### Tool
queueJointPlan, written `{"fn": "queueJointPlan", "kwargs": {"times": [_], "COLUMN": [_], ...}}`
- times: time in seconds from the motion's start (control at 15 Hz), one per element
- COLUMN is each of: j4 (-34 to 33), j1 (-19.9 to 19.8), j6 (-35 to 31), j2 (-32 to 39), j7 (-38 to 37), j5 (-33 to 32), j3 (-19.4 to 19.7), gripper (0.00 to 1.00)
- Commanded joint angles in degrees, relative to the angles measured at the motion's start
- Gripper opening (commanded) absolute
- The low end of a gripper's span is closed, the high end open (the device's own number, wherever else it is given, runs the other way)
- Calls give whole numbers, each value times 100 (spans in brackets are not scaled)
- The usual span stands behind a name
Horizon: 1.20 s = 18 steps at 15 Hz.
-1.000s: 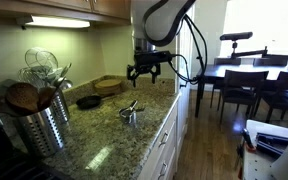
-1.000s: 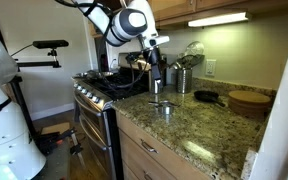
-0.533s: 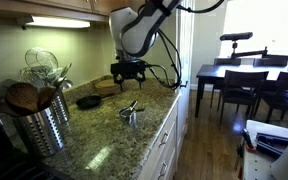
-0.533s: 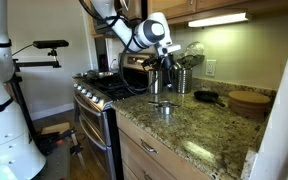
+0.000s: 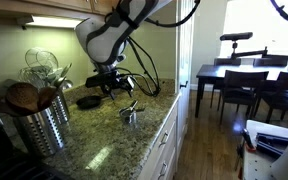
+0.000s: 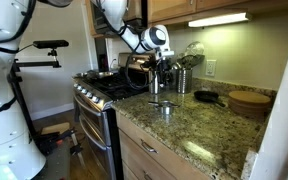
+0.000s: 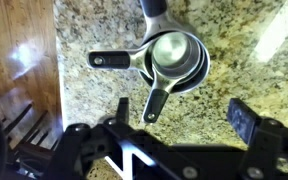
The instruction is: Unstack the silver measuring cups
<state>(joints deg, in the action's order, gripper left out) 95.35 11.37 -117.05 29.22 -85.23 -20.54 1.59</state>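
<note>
Spotted silver measuring cups [image 7: 176, 58] nested at upper centre of wrist view, sitting on granite counter [image 7: 94, 25] near its edge; lower middle in an exterior view [image 5: 130, 112]. Counted 3 flat handles fanned left, up, down. Holding fingers [image 7: 246, 120] spread wide, empty, along bottom of frame, clear of stack. Judging as light, rigid, slick polished metal; expect nested bowls sticking, whole stack lifting or skating. Suggest pinching 1 thin handle across its flats, not round bowl.
</note>
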Motion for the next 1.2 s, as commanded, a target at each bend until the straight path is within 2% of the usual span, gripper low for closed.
{"fn": "queueJointPlan", "kwargs": {"times": [0.0, 0.33, 1.13], "j4": [-426, -407, -155], "j1": [187, 171, -1], "j6": [728, 1130, 934], "j2": [200, 171, 432], "j7": [-372, -643, -1285], "j5": [89, 6, 54], "j3": [129, 163, 368], "gripper": [100, 100, 100]}}
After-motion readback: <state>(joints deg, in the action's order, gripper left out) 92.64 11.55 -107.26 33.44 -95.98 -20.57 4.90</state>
